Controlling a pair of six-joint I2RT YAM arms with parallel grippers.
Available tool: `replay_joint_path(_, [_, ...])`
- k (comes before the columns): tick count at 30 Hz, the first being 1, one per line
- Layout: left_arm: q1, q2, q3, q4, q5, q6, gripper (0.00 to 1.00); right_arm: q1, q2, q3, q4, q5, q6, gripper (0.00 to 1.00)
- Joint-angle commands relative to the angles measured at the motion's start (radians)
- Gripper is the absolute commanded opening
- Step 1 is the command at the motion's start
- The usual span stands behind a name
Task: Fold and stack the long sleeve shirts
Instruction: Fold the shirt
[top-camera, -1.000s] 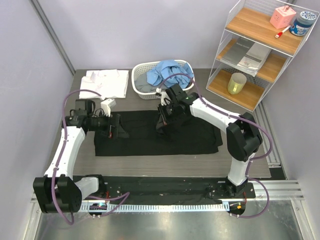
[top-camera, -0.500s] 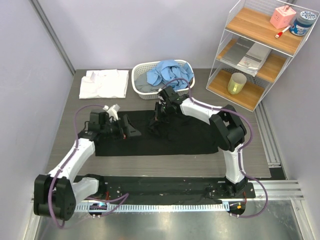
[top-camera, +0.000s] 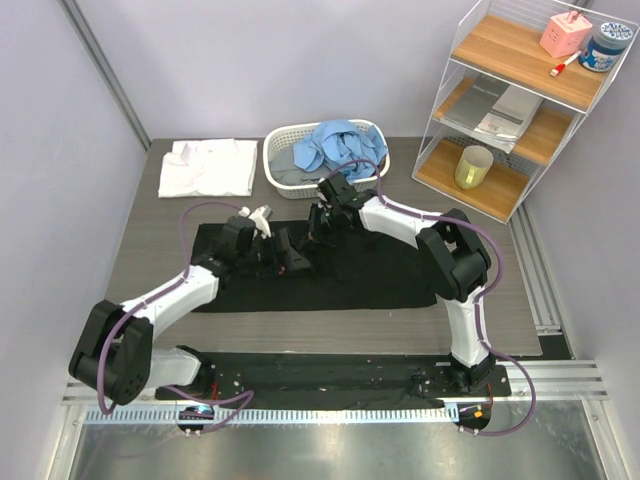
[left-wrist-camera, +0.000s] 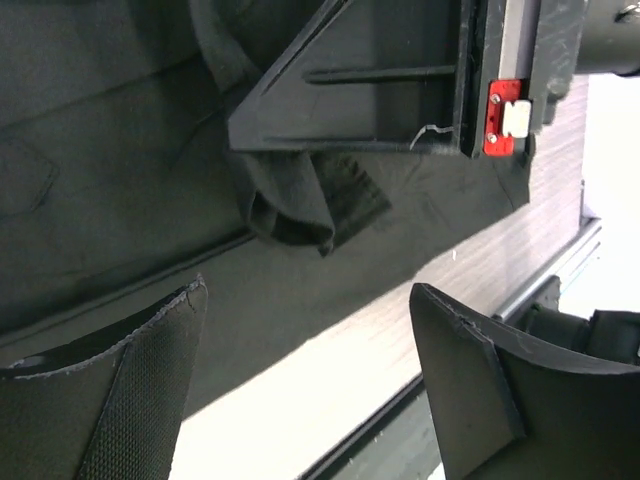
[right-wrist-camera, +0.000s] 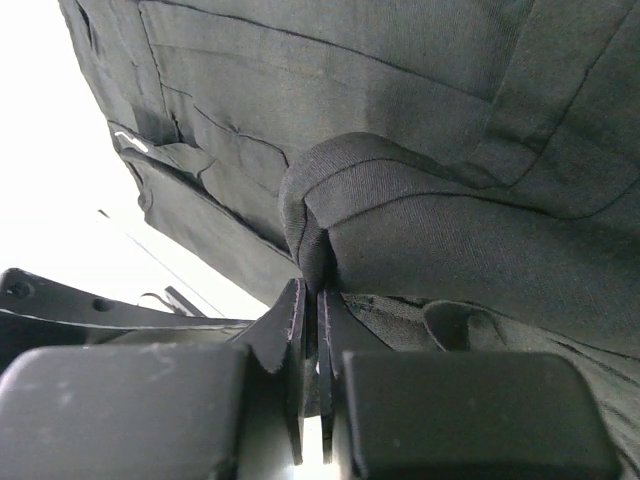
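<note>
Cloth pinched in the right pincer (right-wrist-camera: 308, 300) is what the coming move turns on. That pincer is clamped on a raised fold (right-wrist-camera: 340, 170) of the black shirt (top-camera: 370, 270), in from the shirt's far edge, just above the centre of the overhead view. The left pincer (top-camera: 290, 258) sits just to the lower left of it, low over the same shirt, with its jaws spread wide and nothing between them. In its own wrist view the fold hangs straight ahead, in the upper middle of the frame, close but not touching. The black shirt lies flat across the middle of the surface (top-camera: 160, 250), long axis left to right, mostly smooth and bunched only at the lifted fold. A white shirt (top-camera: 208, 167) lies folded at upper left, and a light blue shirt (top-camera: 335, 145) is heaped in the basket (top-camera: 272, 165) beside it.
</note>
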Motion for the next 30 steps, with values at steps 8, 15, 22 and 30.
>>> replay_joint_path(8, [-0.042,0.037,-0.02,0.175,-0.19,-0.053,0.56,-0.001,0.01,0.037,0.066,-0.057,0.073,0.09])
replay_joint_path(15, [-0.06,0.048,-0.052,0.243,-0.185,-0.087,0.59,0.001,0.001,0.037,0.082,-0.068,0.076,0.09])
replay_joint_path(22, [-0.071,0.068,-0.047,0.253,-0.205,-0.099,0.43,0.001,-0.022,0.014,0.106,-0.083,0.098,0.1])
replay_joint_path(30, [-0.077,0.043,0.008,0.182,-0.068,-0.064,0.0,-0.007,-0.086,-0.009,0.128,-0.082,0.078,0.14])
